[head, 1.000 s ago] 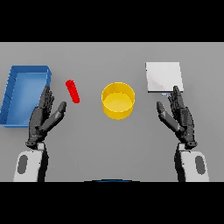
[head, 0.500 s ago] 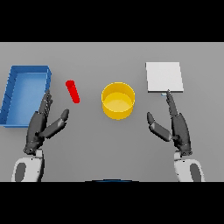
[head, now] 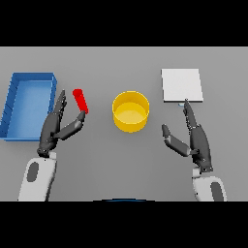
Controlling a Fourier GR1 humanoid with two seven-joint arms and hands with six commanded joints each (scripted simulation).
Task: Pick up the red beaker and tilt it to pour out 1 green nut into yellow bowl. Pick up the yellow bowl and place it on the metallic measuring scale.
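Head view: red beaker [head: 80, 100] slants between left hand [head: 54, 130]'s spread fingers and thumb, unpinched; right hand [head: 193, 140], spread, sits far off.

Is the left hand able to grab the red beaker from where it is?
Probably yes. The open left hand is right beside the red beaker, with nothing between them.
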